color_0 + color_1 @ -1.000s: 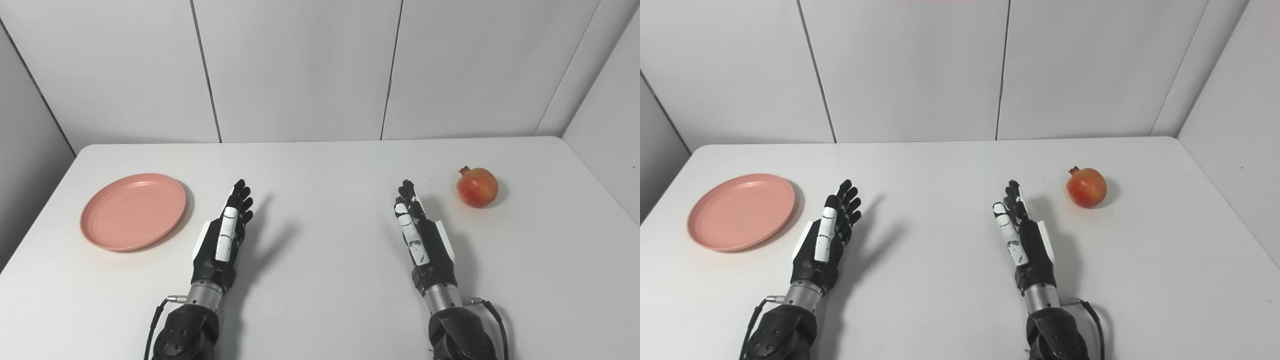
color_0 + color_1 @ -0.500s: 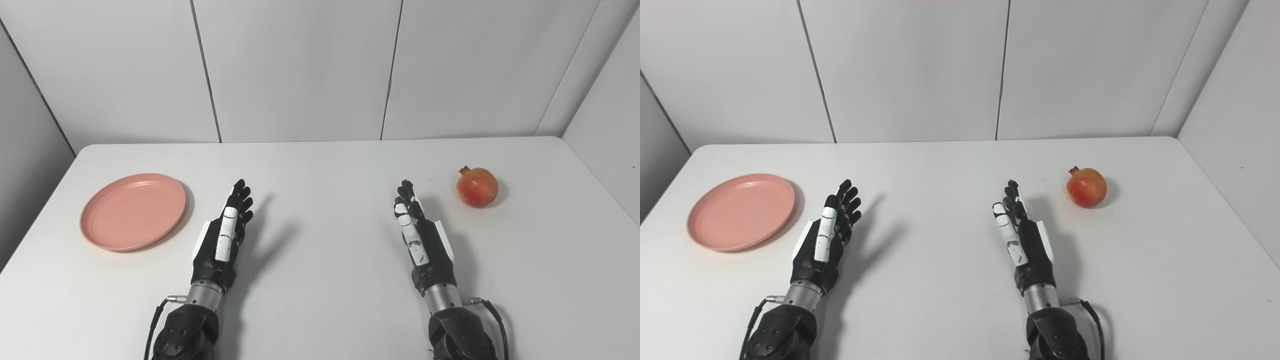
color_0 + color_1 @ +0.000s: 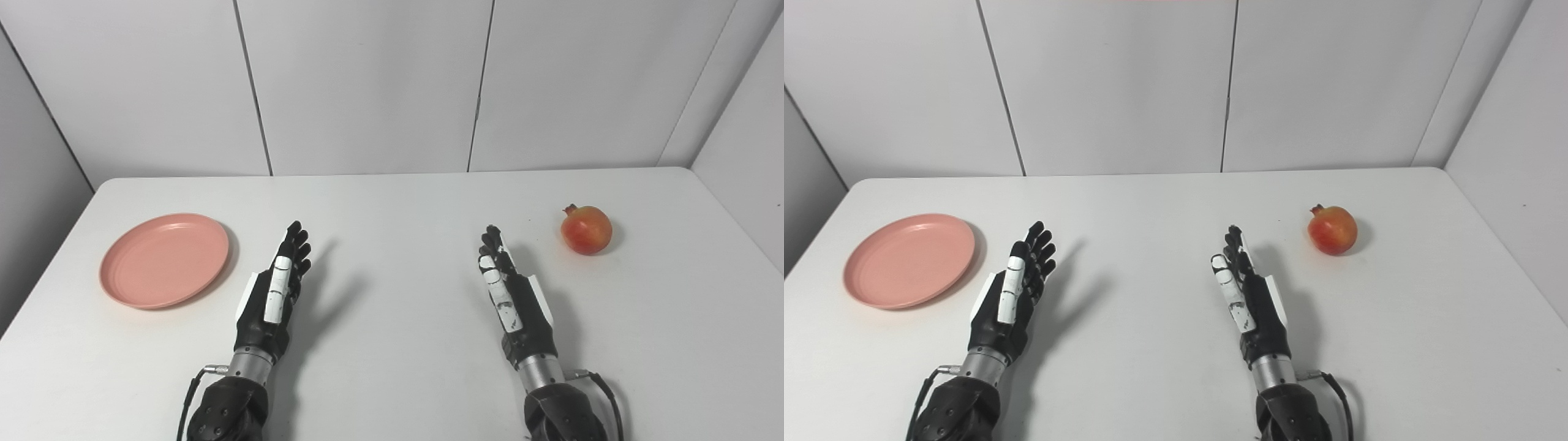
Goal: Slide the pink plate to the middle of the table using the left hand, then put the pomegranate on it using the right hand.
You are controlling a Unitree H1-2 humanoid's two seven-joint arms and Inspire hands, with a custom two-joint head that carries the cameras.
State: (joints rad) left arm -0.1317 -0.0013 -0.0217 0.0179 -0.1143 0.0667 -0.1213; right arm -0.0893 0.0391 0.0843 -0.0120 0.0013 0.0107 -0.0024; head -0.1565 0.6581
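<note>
A pink plate [image 3: 164, 259] lies flat near the left edge of the white table [image 3: 392, 202]. A red-orange pomegranate [image 3: 586, 229] sits on the table at the right. My left hand [image 3: 274, 294] hovers over the table just right of the plate, fingers straight and apart, holding nothing. My right hand [image 3: 513, 297] is held edge-up, left of and nearer than the pomegranate, a clear gap between them, open and empty.
White wall panels [image 3: 367, 86] stand close behind the table's far edge and along both sides. A cable [image 3: 603, 392] runs from my right wrist, another from my left wrist [image 3: 190, 392].
My right hand has shifted slightly left and tilted a little. The whole picture has shifted a few pixels, so the camera moved. Plate, pomegranate and left hand stay put.
</note>
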